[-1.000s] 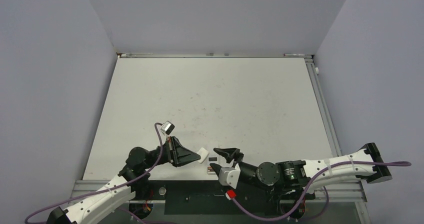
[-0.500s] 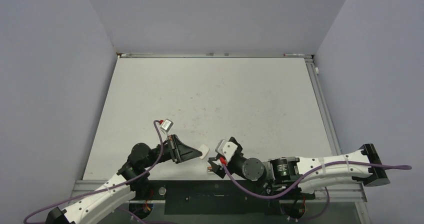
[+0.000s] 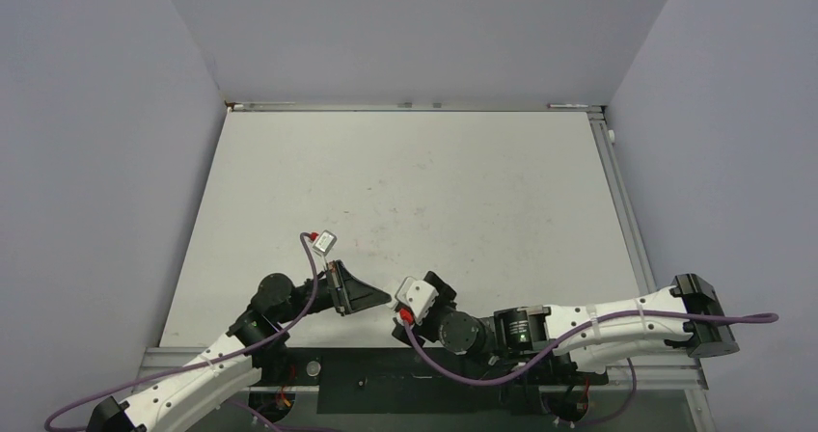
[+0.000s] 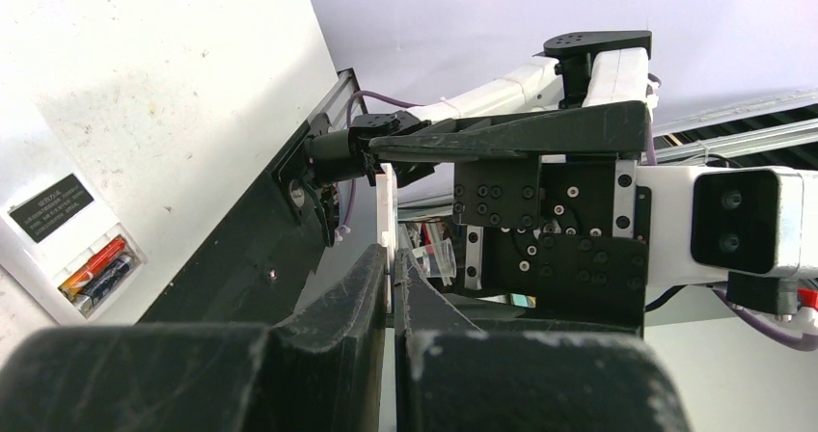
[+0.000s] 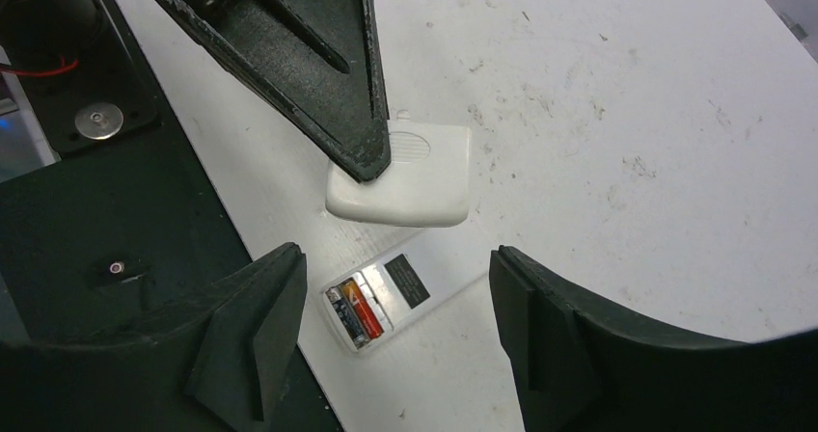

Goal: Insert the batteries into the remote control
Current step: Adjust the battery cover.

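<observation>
Remote control: lies flat on the surface with the black-labelled white back upward, close to the near edge; the compartment at one end is uncovered
Batteries: two, side by side inside that compartment, one orange-red and one dark
White cover: a small rounded plate, held in the left end effector, to the left of the remote control; whether it touches the surface I cannot tell
Left end effector: closed on the edge of the white cover, which is pinched between both fingers
Right end effector: spread wide and holding nothing, it hangs over the remote control with one finger at each side
Surface: white, with small scuff marks
</observation>
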`<state>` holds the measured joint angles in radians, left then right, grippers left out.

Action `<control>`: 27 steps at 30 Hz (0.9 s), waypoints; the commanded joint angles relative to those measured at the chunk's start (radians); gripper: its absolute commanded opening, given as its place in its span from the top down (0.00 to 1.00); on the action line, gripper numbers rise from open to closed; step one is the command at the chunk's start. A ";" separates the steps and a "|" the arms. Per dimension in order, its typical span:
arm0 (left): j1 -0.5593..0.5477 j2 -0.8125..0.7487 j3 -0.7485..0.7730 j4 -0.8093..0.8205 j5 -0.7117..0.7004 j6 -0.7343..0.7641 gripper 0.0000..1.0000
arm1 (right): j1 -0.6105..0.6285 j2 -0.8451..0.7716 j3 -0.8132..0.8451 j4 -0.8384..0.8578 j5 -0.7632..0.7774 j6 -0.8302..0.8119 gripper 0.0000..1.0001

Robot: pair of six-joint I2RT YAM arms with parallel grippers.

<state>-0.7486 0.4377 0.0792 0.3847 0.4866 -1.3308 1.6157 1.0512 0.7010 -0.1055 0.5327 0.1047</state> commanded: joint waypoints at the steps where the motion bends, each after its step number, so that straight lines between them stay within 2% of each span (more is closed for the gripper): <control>1: 0.007 -0.006 0.024 0.034 0.008 -0.005 1.00 | -0.005 0.020 0.046 0.060 0.030 0.023 0.31; 19: 0.007 0.001 0.017 0.073 0.019 -0.021 1.00 | -0.066 0.033 0.049 0.095 -0.032 0.070 0.30; 27: 0.007 0.016 0.014 0.086 0.022 -0.024 1.00 | -0.071 0.021 0.031 0.135 -0.059 0.073 0.39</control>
<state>-0.7486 0.4488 0.0792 0.4080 0.4873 -1.3529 1.5517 1.0870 0.7074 -0.0372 0.4938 0.1627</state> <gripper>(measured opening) 0.016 0.640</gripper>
